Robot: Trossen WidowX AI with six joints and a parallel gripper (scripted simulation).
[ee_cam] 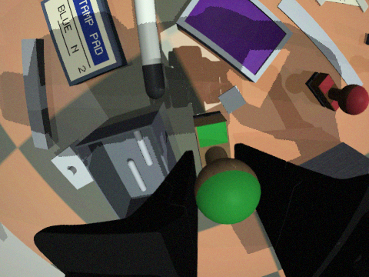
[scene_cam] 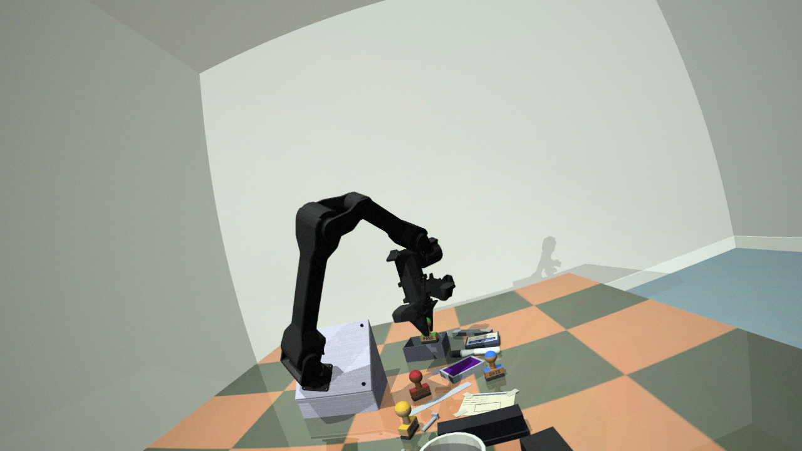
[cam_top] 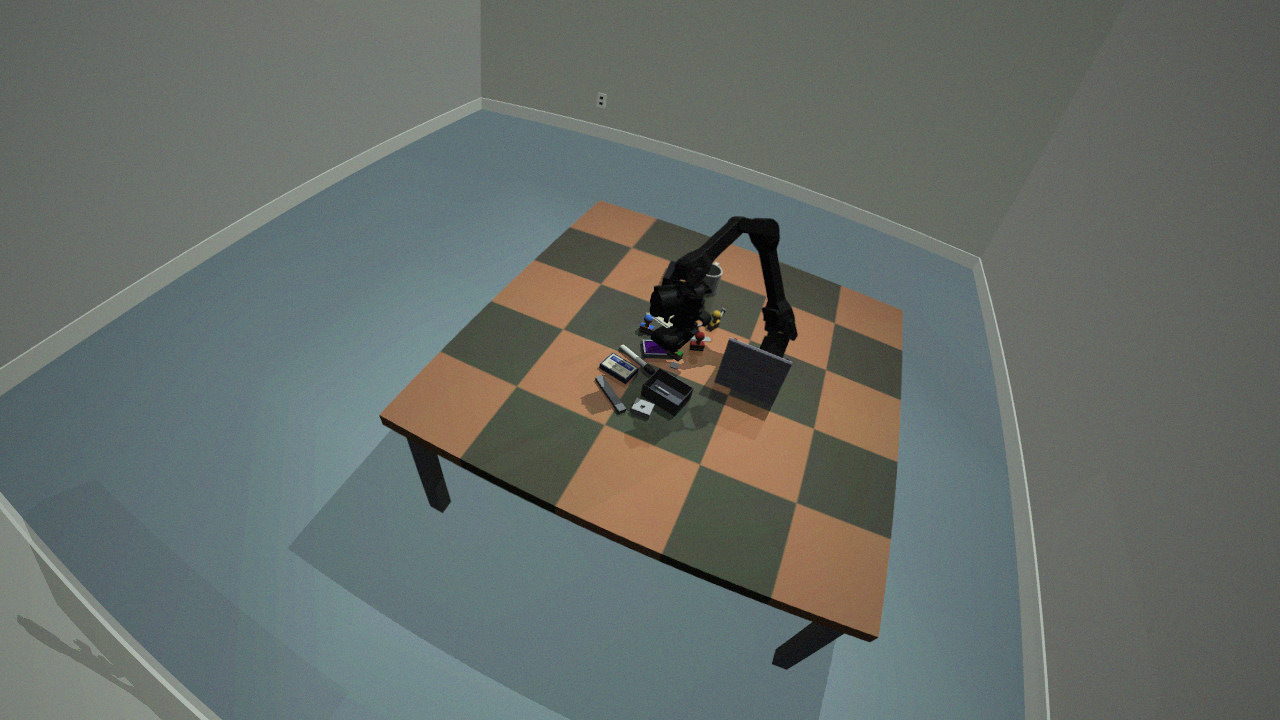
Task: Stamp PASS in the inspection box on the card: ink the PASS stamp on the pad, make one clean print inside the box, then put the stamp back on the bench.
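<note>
My gripper [cam_top: 675,345] [scene_cam: 428,329] [ee_cam: 214,154] is shut on the green-topped PASS stamp [cam_top: 679,355] [scene_cam: 428,338] [ee_cam: 228,196], holding it upright above the table beside the open dark tray. The purple ink pad [cam_top: 654,347] [scene_cam: 462,367] [ee_cam: 234,31] lies open, off to one side of the held stamp. The taped card [scene_cam: 502,399] lies beyond the pad; in the exterior view its box outline shows, but I cannot make out a print in it. In the top view the arm partly covers the card.
The dark tray [scene_cam: 426,352] holds thin white rods. A stamp pad lid [cam_top: 618,367] [ee_cam: 84,42] and a marker [scene_cam: 487,350] [ee_cam: 147,38] lie near it. Red [scene_cam: 415,377] [ee_cam: 354,99], blue [scene_cam: 490,359] and yellow [scene_cam: 403,412] stamps stand around. A black block [scene_cam: 482,424] and mug are beyond the card.
</note>
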